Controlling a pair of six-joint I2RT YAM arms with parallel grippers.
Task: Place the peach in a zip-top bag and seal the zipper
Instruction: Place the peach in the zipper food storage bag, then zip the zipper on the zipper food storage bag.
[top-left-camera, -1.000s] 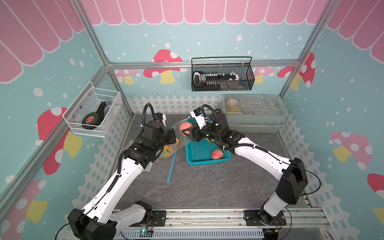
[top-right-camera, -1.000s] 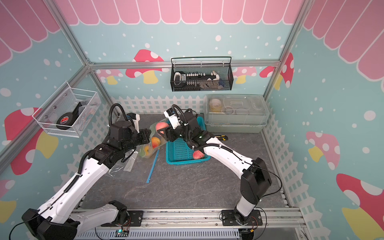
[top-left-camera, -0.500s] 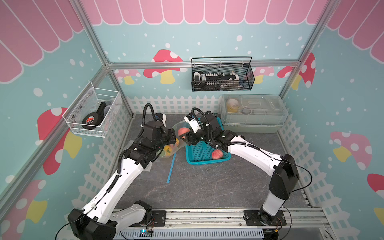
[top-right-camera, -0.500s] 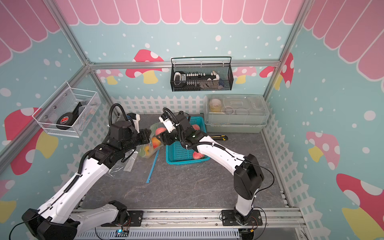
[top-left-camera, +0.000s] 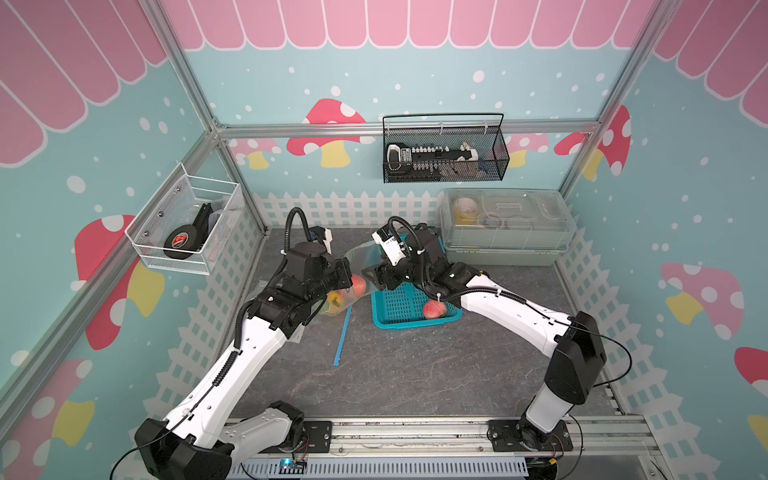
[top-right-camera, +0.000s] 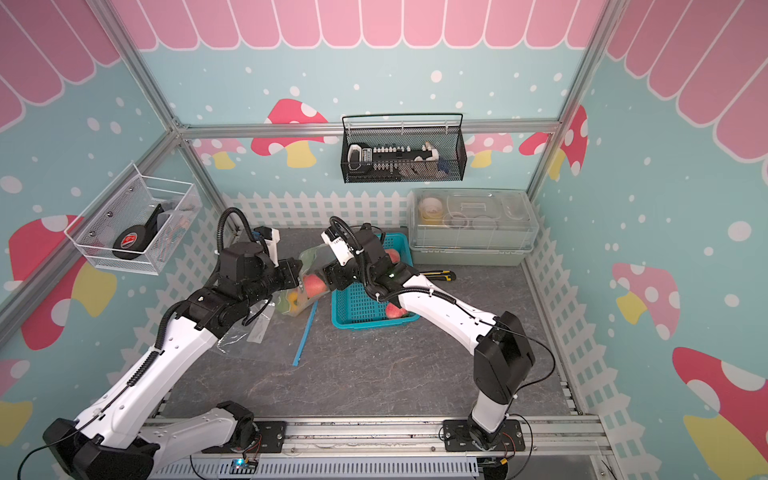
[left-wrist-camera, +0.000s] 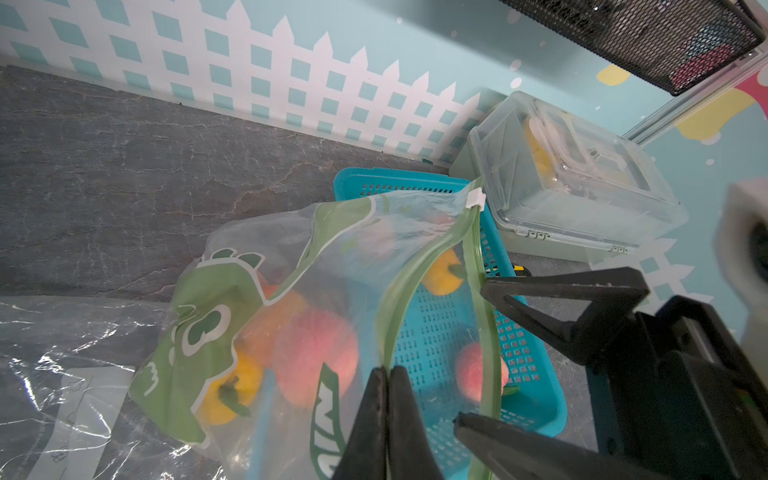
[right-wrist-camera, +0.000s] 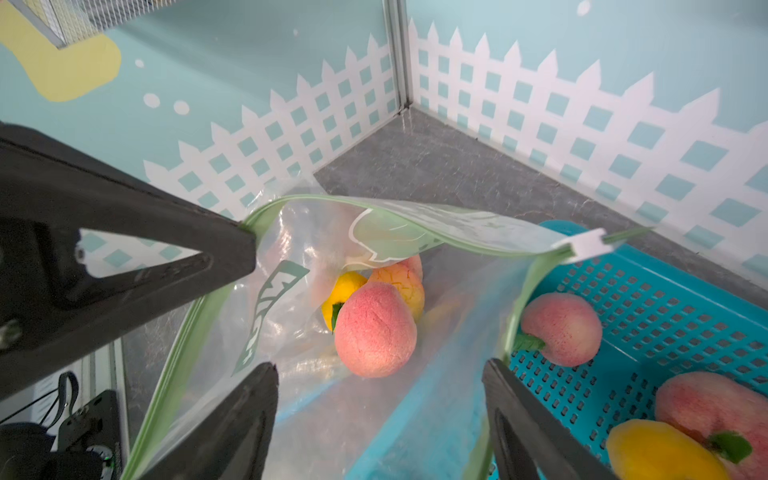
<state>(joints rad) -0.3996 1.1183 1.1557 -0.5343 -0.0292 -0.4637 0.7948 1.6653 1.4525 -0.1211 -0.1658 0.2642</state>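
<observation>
Right, my left gripper (left-wrist-camera: 386, 376) is pinched shut on the zipper (left-wrist-camera: 475, 198) edge of the zip-top bag (left-wrist-camera: 291, 257) to hold its mouth agape, so the peach (right-wrist-camera: 374, 328) lies inside, just beyond my right gripper (right-wrist-camera: 377, 369), jaws wide and empty (sealing comes next, I reckon).

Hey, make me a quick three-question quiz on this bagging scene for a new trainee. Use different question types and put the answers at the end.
1. Short answer: where does the peach just ahead of the right gripper lie?
2. True or false: the left gripper is shut on the rim of the zip-top bag.
3. Multiple choice: the right gripper is A) shut on a peach, B) open and empty, C) out of sight in every view.
Key: 1 inside the zip-top bag, whose mouth is open; 2 true; 3 B.
</observation>
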